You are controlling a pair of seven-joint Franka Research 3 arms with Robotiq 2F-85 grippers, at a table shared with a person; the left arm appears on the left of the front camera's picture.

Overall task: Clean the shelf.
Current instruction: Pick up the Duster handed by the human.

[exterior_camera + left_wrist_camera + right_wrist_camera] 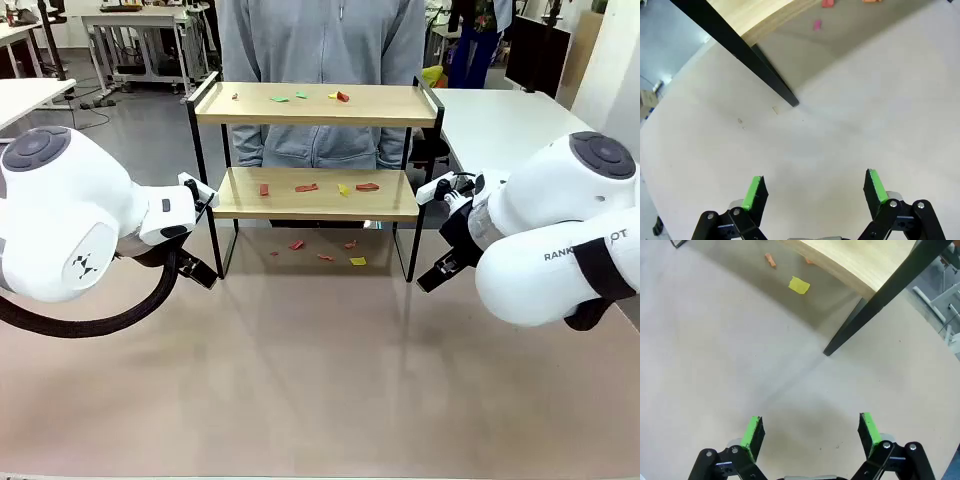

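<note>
Wooden two-tier shelf (310,105) stands at the far middle of the counter (320,400), in front of a person (320,40). Small red, green and yellow scraps (305,187) lie on both boards and on the counter under it. Both white arms are bent low, one at each side of the shelf, wrists pointing down near its front legs. Left fingers (754,192) are spread wide and hold nothing; right fingers (867,430) are wide and empty too.

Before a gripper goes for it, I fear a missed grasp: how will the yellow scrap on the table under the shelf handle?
The yellow scrap lies flat and thin on the table, so probably very light and hard to pinch from above. It looks floppy, and a push would likely slide it, not roll it.
</note>
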